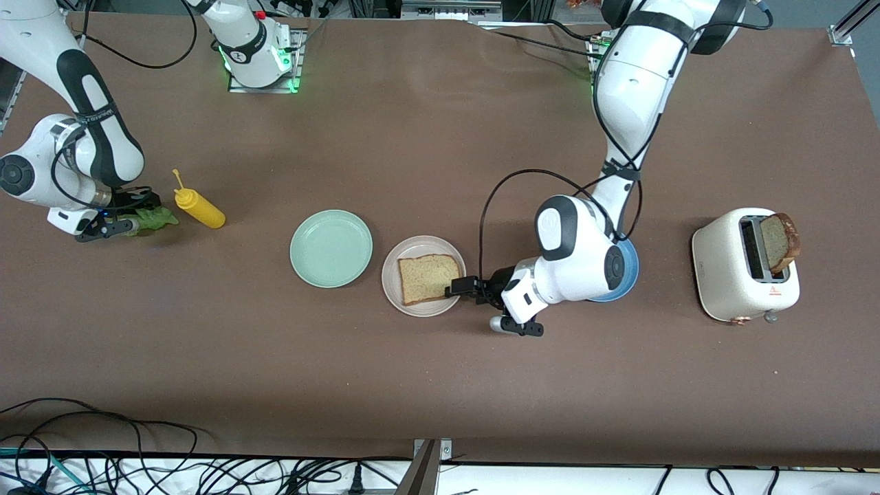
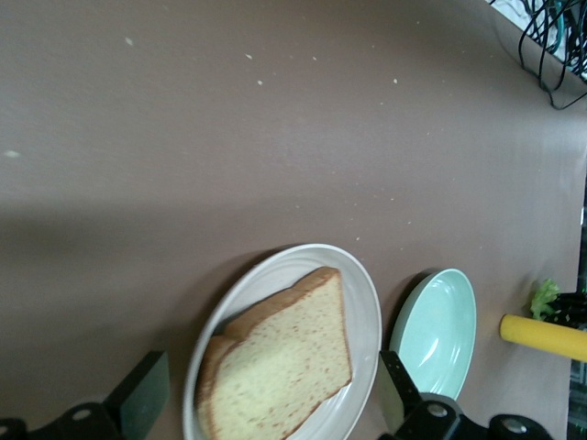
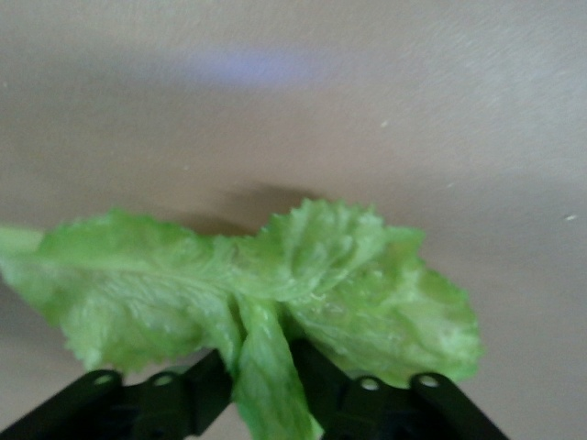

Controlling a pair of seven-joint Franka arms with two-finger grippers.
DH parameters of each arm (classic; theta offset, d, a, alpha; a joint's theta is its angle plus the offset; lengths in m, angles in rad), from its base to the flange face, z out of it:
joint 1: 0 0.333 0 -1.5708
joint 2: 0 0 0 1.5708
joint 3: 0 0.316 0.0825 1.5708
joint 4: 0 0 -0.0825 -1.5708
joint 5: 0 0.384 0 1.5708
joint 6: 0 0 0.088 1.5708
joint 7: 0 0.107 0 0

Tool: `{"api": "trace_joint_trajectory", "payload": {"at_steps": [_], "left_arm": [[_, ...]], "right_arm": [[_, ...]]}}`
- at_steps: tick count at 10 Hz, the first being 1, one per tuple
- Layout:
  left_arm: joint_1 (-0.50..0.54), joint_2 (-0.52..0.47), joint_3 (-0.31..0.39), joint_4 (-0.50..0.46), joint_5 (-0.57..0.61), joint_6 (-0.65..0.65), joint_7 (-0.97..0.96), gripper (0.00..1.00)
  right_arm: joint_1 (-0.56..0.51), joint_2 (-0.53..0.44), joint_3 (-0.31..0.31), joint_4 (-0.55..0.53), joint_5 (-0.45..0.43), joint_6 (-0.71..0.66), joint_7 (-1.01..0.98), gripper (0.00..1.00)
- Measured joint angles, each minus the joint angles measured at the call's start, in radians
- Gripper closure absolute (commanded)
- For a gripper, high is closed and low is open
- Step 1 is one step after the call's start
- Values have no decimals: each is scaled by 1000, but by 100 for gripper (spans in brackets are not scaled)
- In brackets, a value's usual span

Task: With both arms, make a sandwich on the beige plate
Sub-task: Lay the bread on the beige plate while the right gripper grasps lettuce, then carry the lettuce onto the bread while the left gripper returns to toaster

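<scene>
Sandwich-making stands at one layer: a single square slice of brown speckled bread lies flat on the round pale beige plate near the middle of the brown surface, its face bare to take the filling. The left hand is moving above the plate's rim, on the side toward the left arm's end, with its fingers spread wide and nothing between them; judging by that, the bread is set down and let go.

The ruffled green lettuce leaf lies well apart, at the right arm's end of the surface. The right hand is down on it, its fingers closing around the leaf's middle, which suits lifting a thin limp thing.

A second slice of brown bread stands tilted in the slot of the cream toaster at the left arm's end, probably the top layer.

Between lettuce and beige plate stand a yellow squeeze bottle, just beside the leaf, and a mint-green round plate, just beside the beige one; the carried leaf must pass over both. A blue plate is mostly hidden under the left arm.
</scene>
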Motion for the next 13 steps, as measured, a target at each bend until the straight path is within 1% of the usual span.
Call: {"api": "trace_joint_trajectory", "payload": {"at_steps": [1, 2, 4, 6, 7, 8, 9, 10, 12, 13], "left_arm": [[23, -8, 1, 7, 42, -46, 0, 0], [47, -24, 3, 10, 89, -100, -3, 0], [112, -76, 10, 14, 210, -208, -77, 0], [188, -129, 26, 15, 374, -295, -165, 0], [233, -151, 33, 15, 461, -345, -173, 0], [273, -174, 36, 16, 576, -393, -175, 0], [302, -199, 39, 16, 671, -432, -177, 0], [327, -226, 43, 17, 731, -468, -178, 0], [374, -279, 50, 18, 802, -542, -178, 0], [390, -307, 50, 18, 858, -570, -177, 0]], "right_arm": [[0, 0, 0, 26, 0, -23, 0, 100], [0, 0, 0, 66, 0, -78, 0, 100], [0, -3, 1, 187, 0, -253, 0, 100], [6, -15, 8, 332, 0, -454, 5, 100], [15, -19, 12, 403, 0, -552, 23, 100], [34, -22, 16, 474, 0, -655, 60, 100], [65, -24, 18, 539, 0, -745, 119, 100], [101, -30, 20, 595, 0, -808, 204, 100], [193, -62, 24, 686, 0, -883, 409, 100], [252, -77, 26, 720, 1, -923, 513, 100]]}}
